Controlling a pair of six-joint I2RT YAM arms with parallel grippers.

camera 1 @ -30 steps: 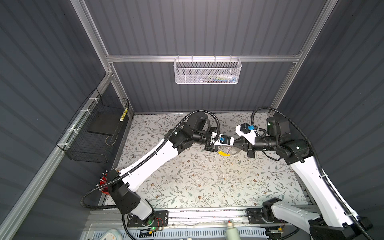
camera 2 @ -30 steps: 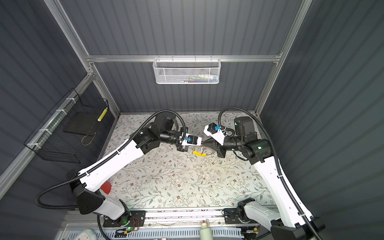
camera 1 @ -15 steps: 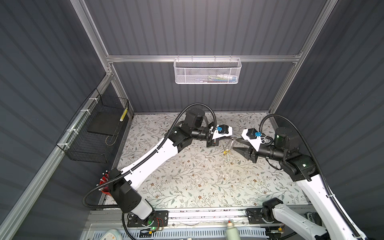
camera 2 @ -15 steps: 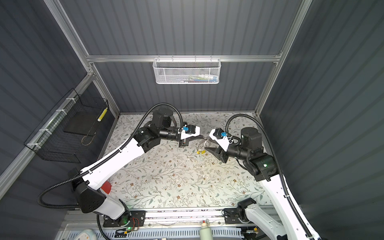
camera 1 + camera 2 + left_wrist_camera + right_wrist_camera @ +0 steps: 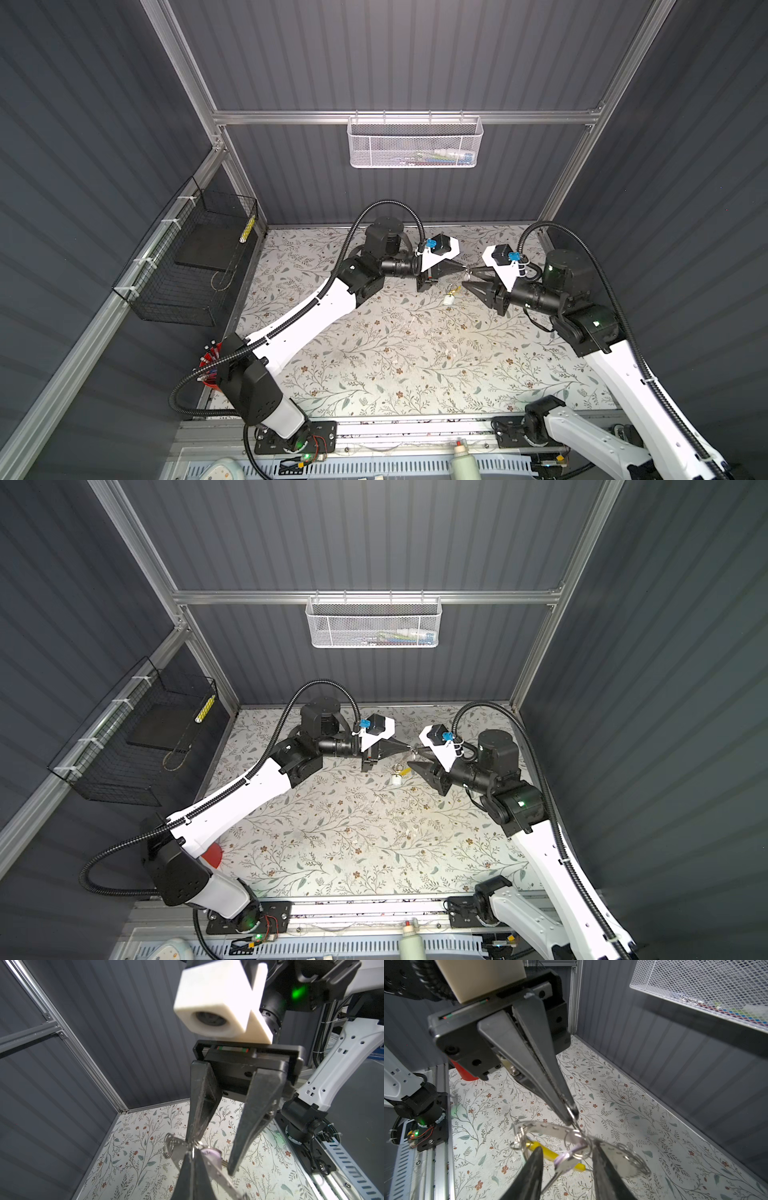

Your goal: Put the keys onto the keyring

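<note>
Right wrist view: clenched left gripper (image 5: 571,1114) on silvery perforated metal-band keyring (image 5: 548,1127) with yellow segment; both raised above floral table (image 5: 623,1105). Parted right gripper (image 5: 566,1145) either side of small pale-headed silvery key (image 5: 566,1161) hanging at that band.

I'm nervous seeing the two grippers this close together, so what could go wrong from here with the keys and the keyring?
One: the left gripper is shut on only a thin ring of the keyring, at its very tips and above the table. A tug could slip it free and drop everything.
Two: the right gripper is open around a dangling pale-headed key. Closing may catch the band or small rings instead.
</note>
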